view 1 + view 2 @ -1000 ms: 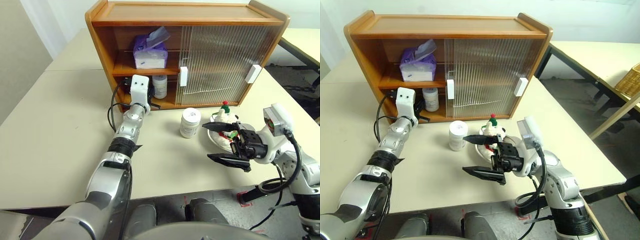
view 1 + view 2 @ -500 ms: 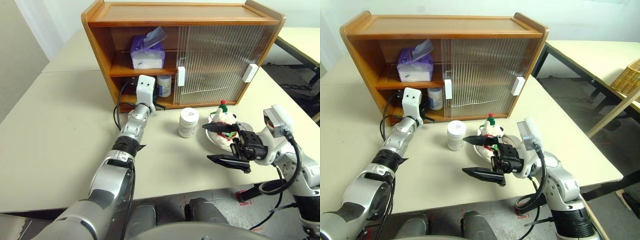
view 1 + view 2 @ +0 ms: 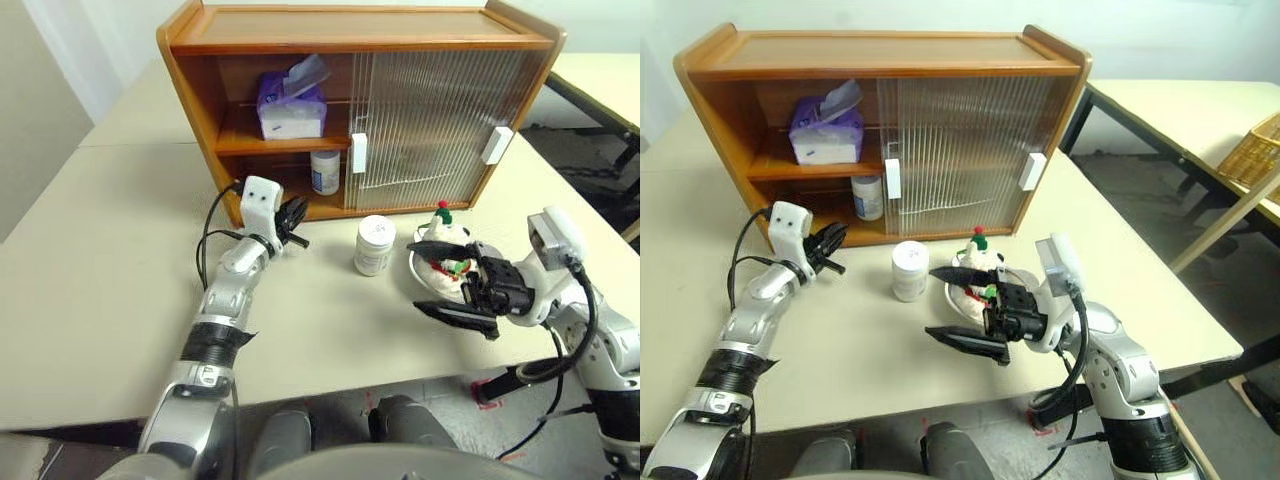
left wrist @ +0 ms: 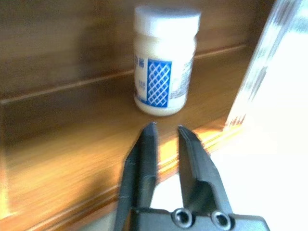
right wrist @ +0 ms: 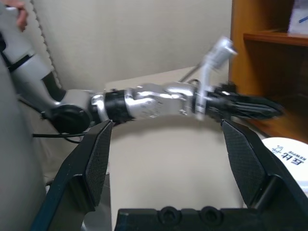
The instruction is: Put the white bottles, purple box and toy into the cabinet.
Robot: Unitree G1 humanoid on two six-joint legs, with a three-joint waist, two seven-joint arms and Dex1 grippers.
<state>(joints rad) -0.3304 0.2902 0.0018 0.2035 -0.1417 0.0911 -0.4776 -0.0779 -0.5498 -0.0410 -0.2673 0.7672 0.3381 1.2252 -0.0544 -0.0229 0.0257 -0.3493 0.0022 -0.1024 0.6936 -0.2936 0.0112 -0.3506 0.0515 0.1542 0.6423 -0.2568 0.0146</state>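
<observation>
Left gripper empty before cabinet

Upper centre, the cabinet is warm orange-brown wood with ribbed translucent doors and white handles. Inside, upper left, sits the purple box with white tissue; below it, a white bottle wears a blue-and-white lattice label. Centre, another white bottle; beside it, the white toy wears red and green.

Box above bottle in cabinet
</observation>
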